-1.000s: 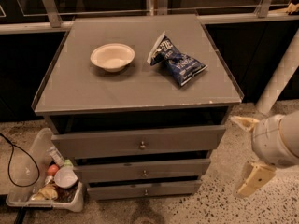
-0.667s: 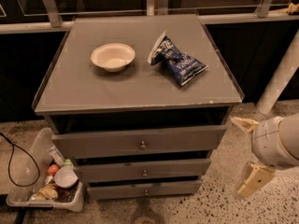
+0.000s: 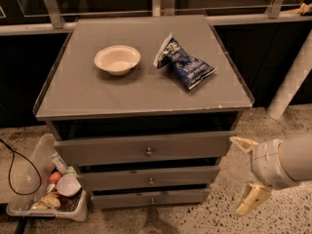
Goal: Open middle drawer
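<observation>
The gripper (image 3: 237, 176) is sitting slightly lower and a shade closer to the cabinet than it was 1 second ago; nothing else is showing any shift. It is hanging nearest the camera at the right, off the cabinet's right front corner and well apart from every knob. Its 2 fingers (image 3: 243, 144) are standing spread wide, one above the other, holding nothing and touching nothing. That wide spread is probably being kept ready to close round a small knob, and the gap between them is sitting at roughly the height of the target front.

On the floor at the left, a plastic bin (image 3: 19, 199) of oddments is resting just beside the cabinet, out of the arm's way.

The middle drawer (image 3: 117, 178) is lying between the top drawer (image 3: 97, 151) and the bottom drawer (image 3: 122, 199), with its round knob (image 3: 150, 181) at centre. It is looking shut to me, so the pull is not yet begun.

Further back, a bowl (image 3: 117, 59) and a chip bag (image 3: 185, 65) are lying on the tabletop (image 3: 97, 99), where no drawer's travel is likely to disturb them.
</observation>
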Robot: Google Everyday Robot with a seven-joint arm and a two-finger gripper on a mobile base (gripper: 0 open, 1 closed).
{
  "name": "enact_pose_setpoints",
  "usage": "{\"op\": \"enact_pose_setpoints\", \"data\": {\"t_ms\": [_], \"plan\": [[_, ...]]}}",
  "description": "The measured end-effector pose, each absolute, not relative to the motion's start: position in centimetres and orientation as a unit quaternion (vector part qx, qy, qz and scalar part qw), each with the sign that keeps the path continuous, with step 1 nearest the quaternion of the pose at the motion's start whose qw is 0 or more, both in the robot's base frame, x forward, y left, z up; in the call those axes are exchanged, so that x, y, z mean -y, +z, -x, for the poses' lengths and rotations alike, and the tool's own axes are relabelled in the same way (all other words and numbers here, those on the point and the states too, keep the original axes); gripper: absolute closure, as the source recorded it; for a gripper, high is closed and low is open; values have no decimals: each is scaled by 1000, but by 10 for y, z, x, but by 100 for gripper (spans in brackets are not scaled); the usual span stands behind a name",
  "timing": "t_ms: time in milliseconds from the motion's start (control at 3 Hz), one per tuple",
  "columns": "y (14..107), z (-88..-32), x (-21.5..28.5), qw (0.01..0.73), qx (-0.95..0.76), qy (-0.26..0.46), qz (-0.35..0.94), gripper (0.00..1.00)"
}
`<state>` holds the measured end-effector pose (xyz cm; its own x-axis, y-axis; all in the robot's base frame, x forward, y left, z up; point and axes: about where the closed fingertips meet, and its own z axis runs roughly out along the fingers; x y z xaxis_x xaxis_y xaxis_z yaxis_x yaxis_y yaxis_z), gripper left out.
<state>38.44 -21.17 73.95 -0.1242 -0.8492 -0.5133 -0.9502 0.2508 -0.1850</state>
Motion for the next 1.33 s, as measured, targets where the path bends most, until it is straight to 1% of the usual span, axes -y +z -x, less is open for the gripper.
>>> {"op": "enact_pose_setpoints", "data": {"t_ms": [333,667,1000,1333], "plan": [[690,-386,196,304,-731,139,595,0],[644,-393,184,336,-722,160,583,0],[602,-400,169,349,-716,181,577,0],[602,-400,169,349,-716,181,577,0]]}}
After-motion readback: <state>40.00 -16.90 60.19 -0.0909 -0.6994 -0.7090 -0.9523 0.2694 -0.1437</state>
